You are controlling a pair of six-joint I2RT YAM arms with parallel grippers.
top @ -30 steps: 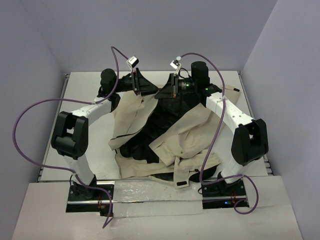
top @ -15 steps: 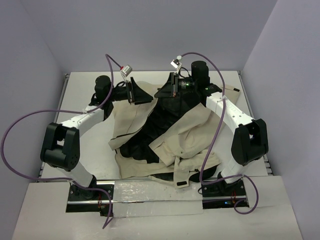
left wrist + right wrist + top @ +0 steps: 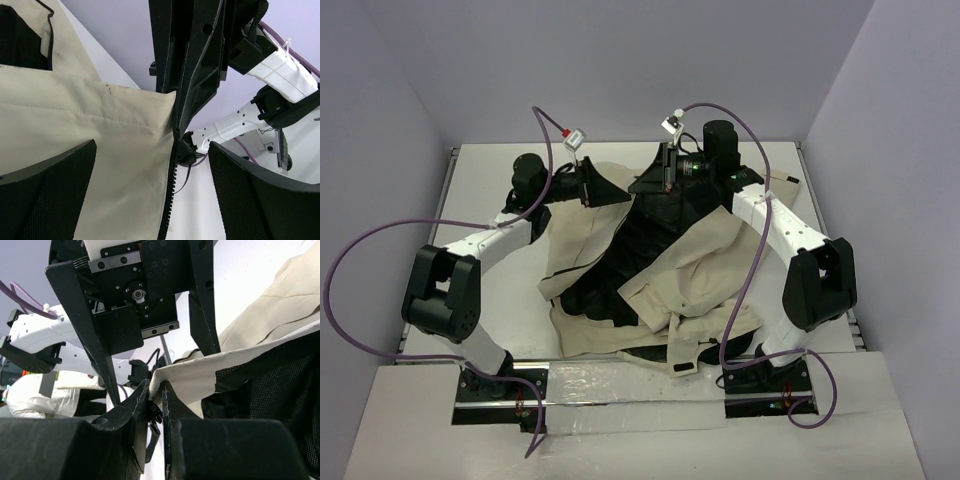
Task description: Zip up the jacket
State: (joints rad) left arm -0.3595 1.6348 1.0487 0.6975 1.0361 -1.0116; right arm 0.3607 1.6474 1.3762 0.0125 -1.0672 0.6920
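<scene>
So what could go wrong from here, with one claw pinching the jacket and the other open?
The right gripper pinches only a thin edge of the jacket, so the fabric might slip out. The left gripper hangs open at the zipper, very close to the other; closing could catch cloth instead, or the two might bump. The jacket's front lies crumpled, which may snag the zip.
</scene>
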